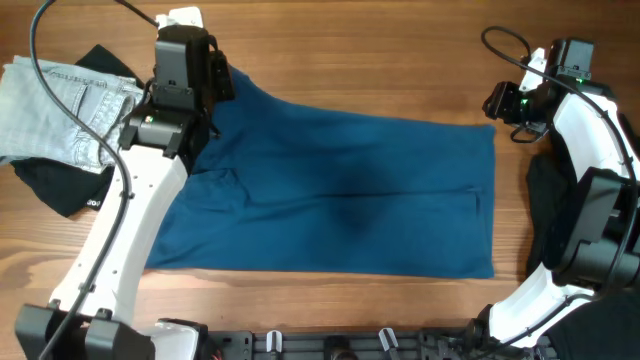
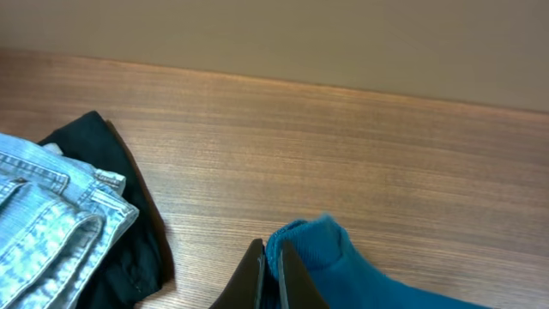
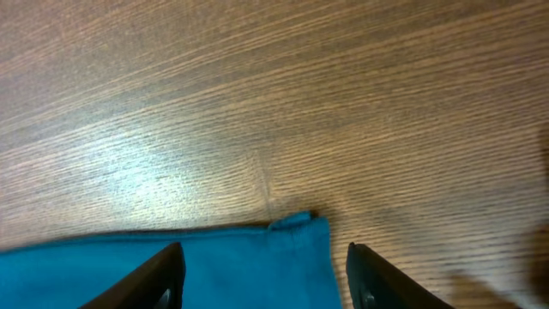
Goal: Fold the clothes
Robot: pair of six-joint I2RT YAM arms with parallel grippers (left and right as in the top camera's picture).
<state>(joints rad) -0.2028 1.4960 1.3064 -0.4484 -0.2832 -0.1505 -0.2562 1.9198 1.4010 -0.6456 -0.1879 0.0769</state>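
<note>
Pinched shut, our left gripper point(image 2: 271, 257) holds a bunched corner of the deep-blue shirt point(image 2: 343, 268), presumably to lift it for folding; jeans point(image 2: 51, 227) lie to its left. Our right gripper point(image 3: 264, 257) hovers part-open and empty, straddling another corner, ready to grasp.

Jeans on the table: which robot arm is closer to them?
Left. The left arm pinches the blue shirt by a corner just beside the jeans; the right arm is at its opposite end, far from them.
</note>
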